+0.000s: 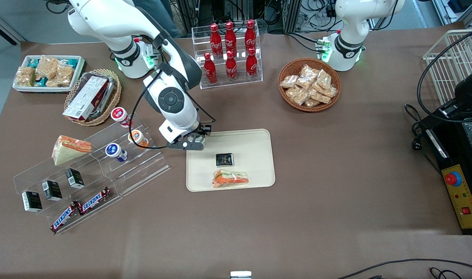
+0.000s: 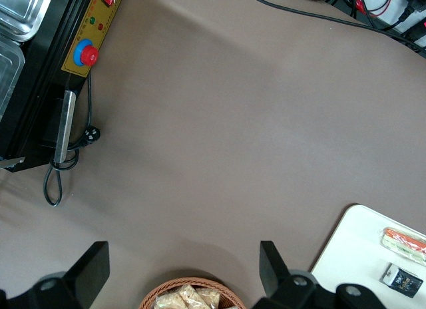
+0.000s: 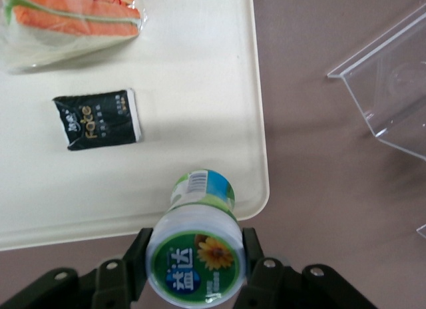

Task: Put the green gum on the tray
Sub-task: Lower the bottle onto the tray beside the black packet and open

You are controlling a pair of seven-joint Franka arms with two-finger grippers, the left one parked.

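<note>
My jaws (image 3: 196, 272) are clenched on the green gum (image 3: 197, 246), one finger (image 3: 136, 259) pressed to each side of the bottle just below its lid. The bottle's long axis runs straight away from my wrist camera: the green-ringed lid with its flower print faces the lens, and the base points down toward the tray (image 3: 200, 109). The bottle hangs over the tray's rounded corner, right at the rim, above it rather than resting on it.

On the tray lie a small black packet (image 3: 98, 119) and, farther along, a wrapped sandwich (image 3: 70, 19), both apart from the bottle. In the front view my jaws (image 1: 189, 142) sit at the tray's (image 1: 255, 162) corner nearest the clear stepped rack (image 1: 143, 170). On that rack stand a blue-lidded bottle (image 1: 115, 151), an orange-lidded bottle (image 1: 137, 138) and a red-lidded one (image 1: 120, 116), with another wrapped sandwich (image 1: 70, 148), three small dark boxes (image 1: 52, 190) and two Snickers bars (image 1: 81, 209) lower down. The brown surface (image 1: 336, 193) carries everything.
</note>
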